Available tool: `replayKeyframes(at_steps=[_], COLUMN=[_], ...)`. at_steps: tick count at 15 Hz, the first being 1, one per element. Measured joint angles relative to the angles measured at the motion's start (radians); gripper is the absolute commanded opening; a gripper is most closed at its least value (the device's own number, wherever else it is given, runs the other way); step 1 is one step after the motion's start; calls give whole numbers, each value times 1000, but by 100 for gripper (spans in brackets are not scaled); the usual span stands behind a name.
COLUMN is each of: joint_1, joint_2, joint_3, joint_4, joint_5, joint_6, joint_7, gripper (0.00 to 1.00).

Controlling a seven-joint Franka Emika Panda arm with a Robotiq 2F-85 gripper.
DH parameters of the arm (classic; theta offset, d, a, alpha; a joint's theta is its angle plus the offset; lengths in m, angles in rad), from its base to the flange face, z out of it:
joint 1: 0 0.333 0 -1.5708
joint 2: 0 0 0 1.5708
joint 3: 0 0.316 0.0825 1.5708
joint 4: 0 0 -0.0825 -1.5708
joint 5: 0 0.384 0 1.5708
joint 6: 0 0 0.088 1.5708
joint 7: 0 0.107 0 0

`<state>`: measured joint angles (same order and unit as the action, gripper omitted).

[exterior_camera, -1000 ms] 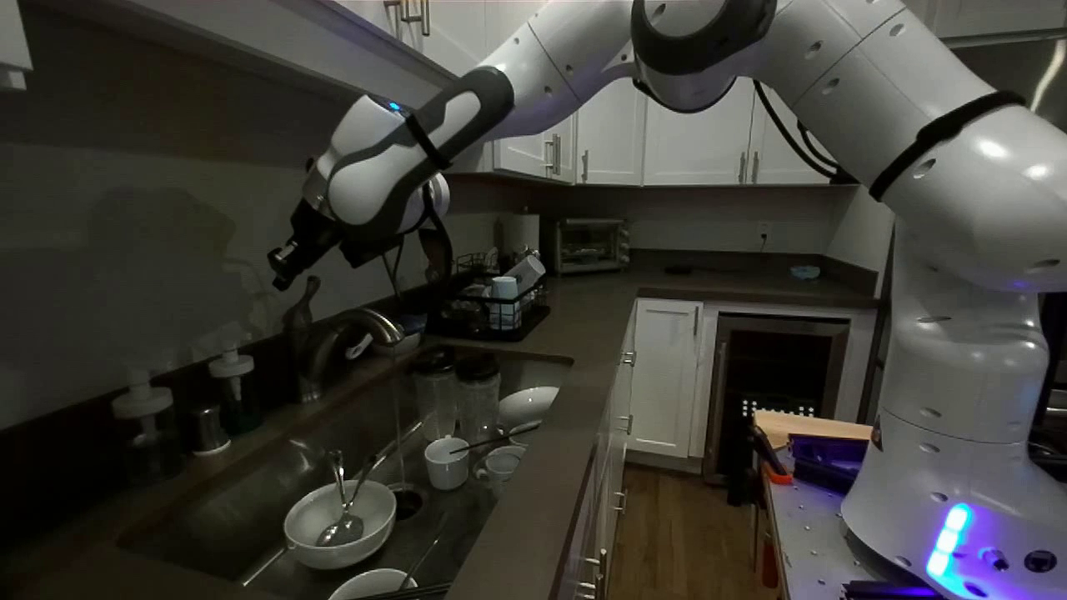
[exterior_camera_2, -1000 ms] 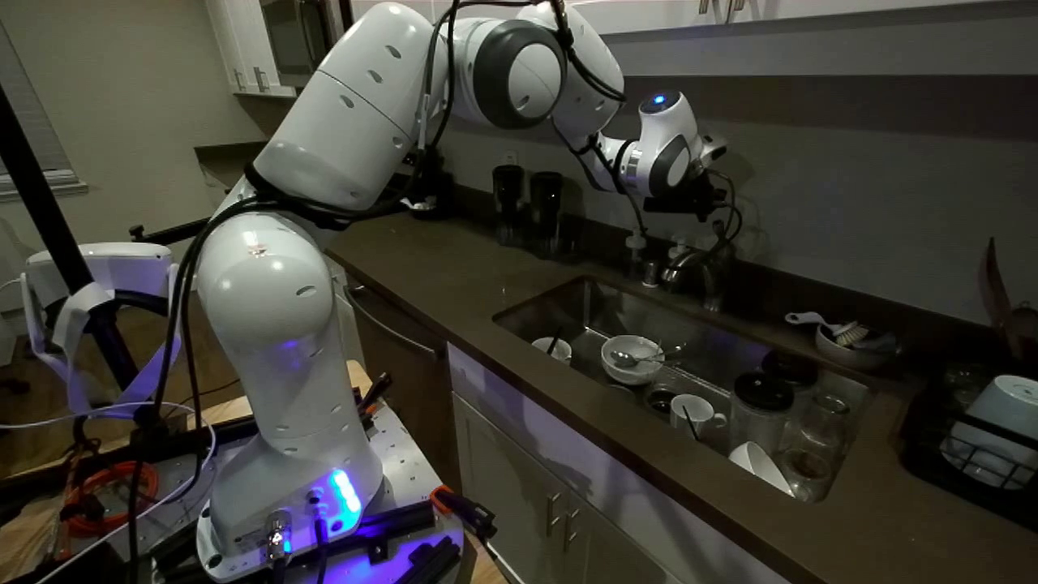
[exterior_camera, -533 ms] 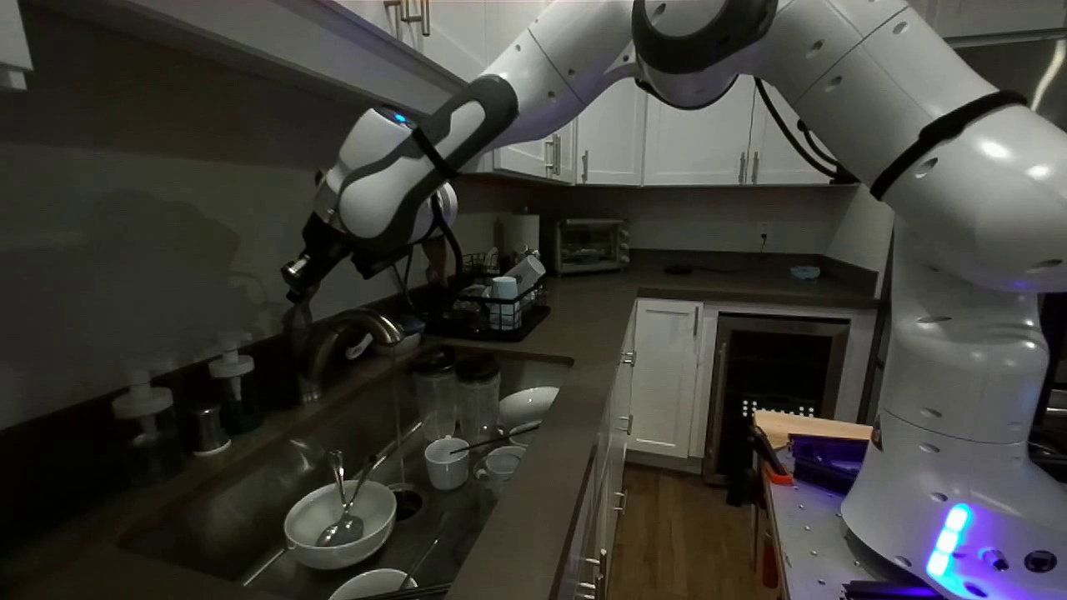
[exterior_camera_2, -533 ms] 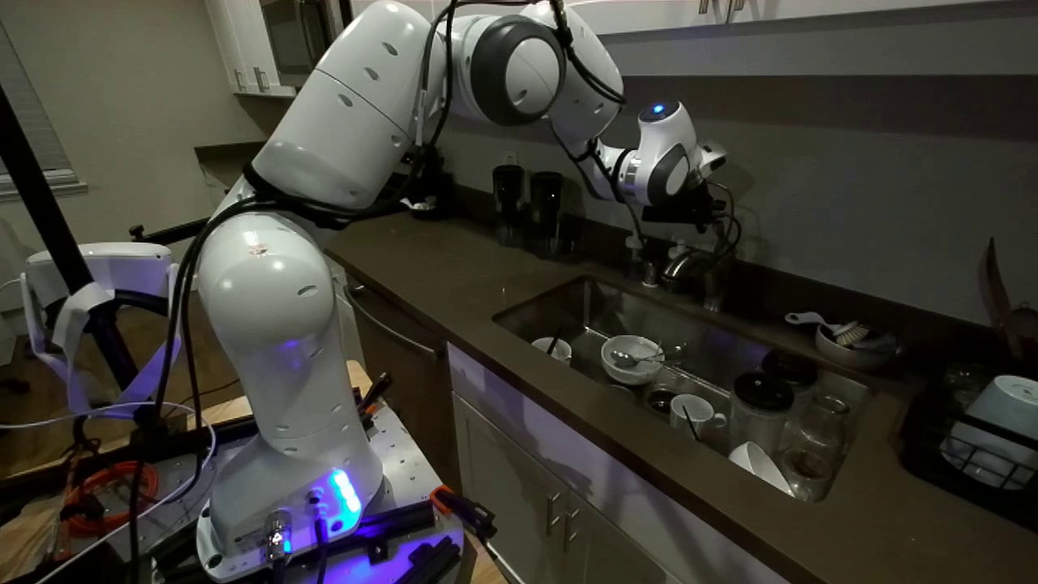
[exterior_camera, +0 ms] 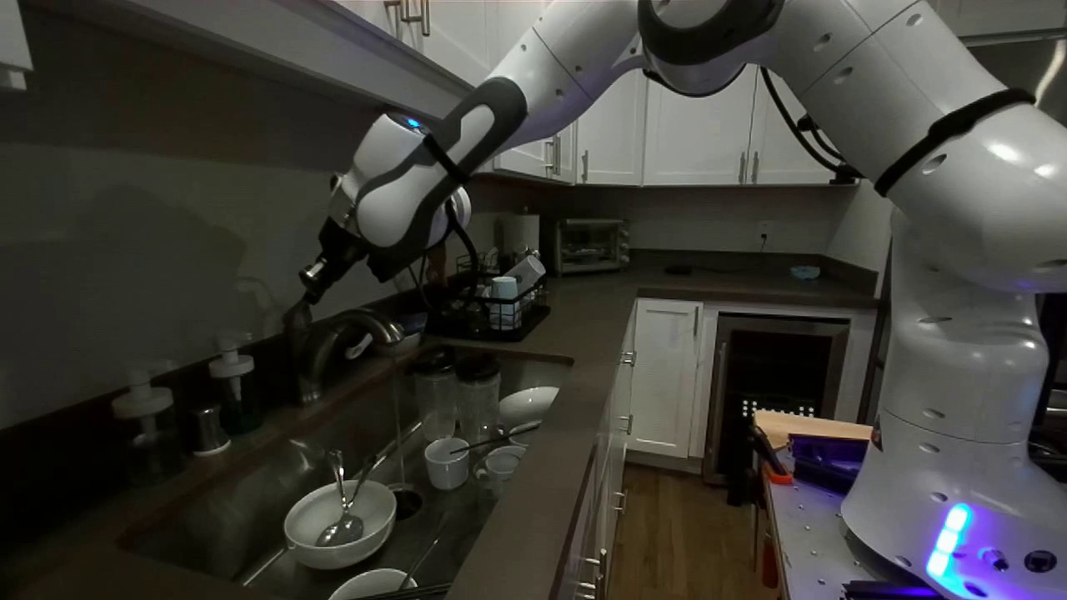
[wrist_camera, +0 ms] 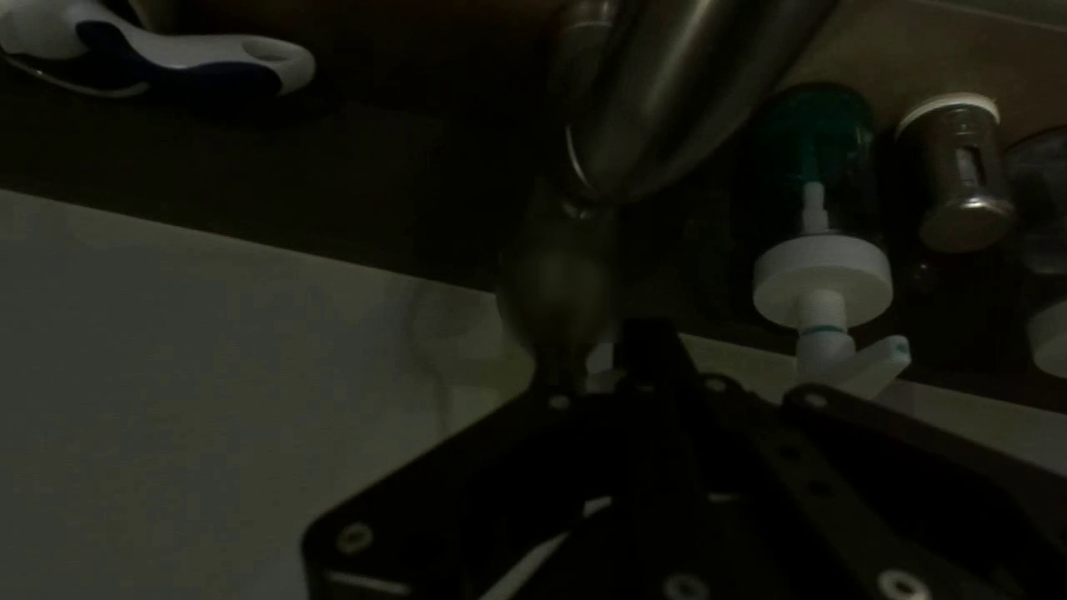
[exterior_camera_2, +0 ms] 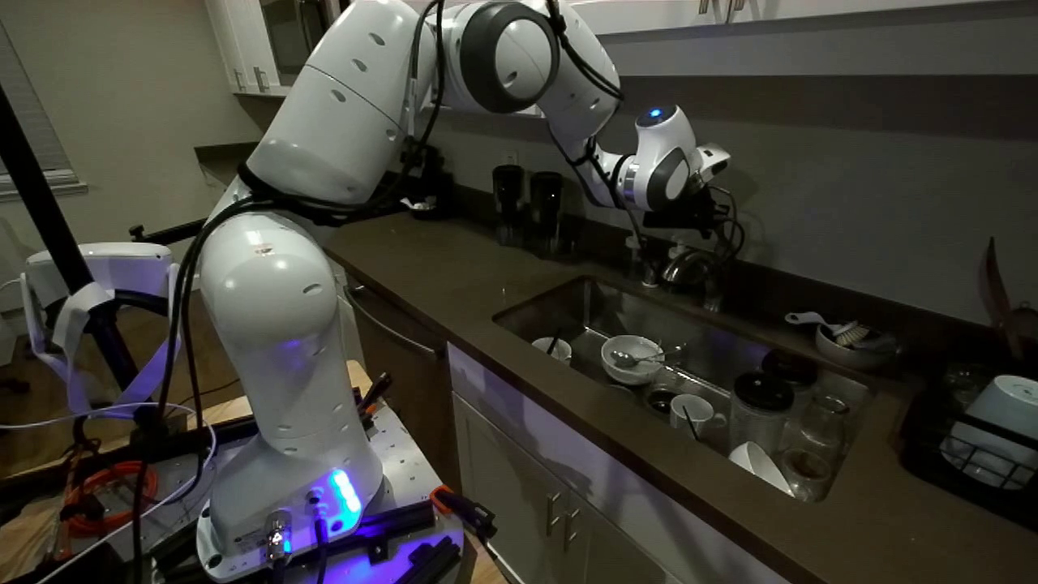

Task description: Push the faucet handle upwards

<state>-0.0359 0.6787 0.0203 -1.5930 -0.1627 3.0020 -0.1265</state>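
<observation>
The faucet handle [exterior_camera: 296,318] rises from the top of the chrome faucet body, behind the curved spout [exterior_camera: 360,320]. My gripper [exterior_camera: 310,296] is shut with nothing in its jaws, its tips at the handle's upper end and covering part of it. In the wrist view, the handle [wrist_camera: 560,287] is a blurred, dim shape immediately left of the dark gripper tips [wrist_camera: 648,333]; I cannot tell whether they touch. The spout [wrist_camera: 700,92] fills the top of that view. An exterior view shows the spout [exterior_camera_2: 685,264], with the handle hidden behind the gripper and cables.
Soap bottles [exterior_camera: 232,387] and a small metal canister [exterior_camera: 207,429] stand beside the faucet along the wall. Below, the sink holds a white bowl [exterior_camera: 313,512] with spoons, a mug [exterior_camera: 447,463] and lidded jars [exterior_camera: 478,400]. A dish rack [exterior_camera: 500,312] sits farther along the counter.
My gripper has come down and slightly rightward in an exterior view, from above the handle to its upper end. The handle's top, visible earlier, is now partly covered. The jaws have stayed shut.
</observation>
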Motion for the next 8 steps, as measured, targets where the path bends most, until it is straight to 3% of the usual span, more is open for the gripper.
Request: replayKeyframes(at_steps=[8], joint_1=[82], joint_2=[-1], joint_3=[-104], joint_4=[-7], joint_5=[0], joint_6=[19], joint_7=[44], gripper=[0])
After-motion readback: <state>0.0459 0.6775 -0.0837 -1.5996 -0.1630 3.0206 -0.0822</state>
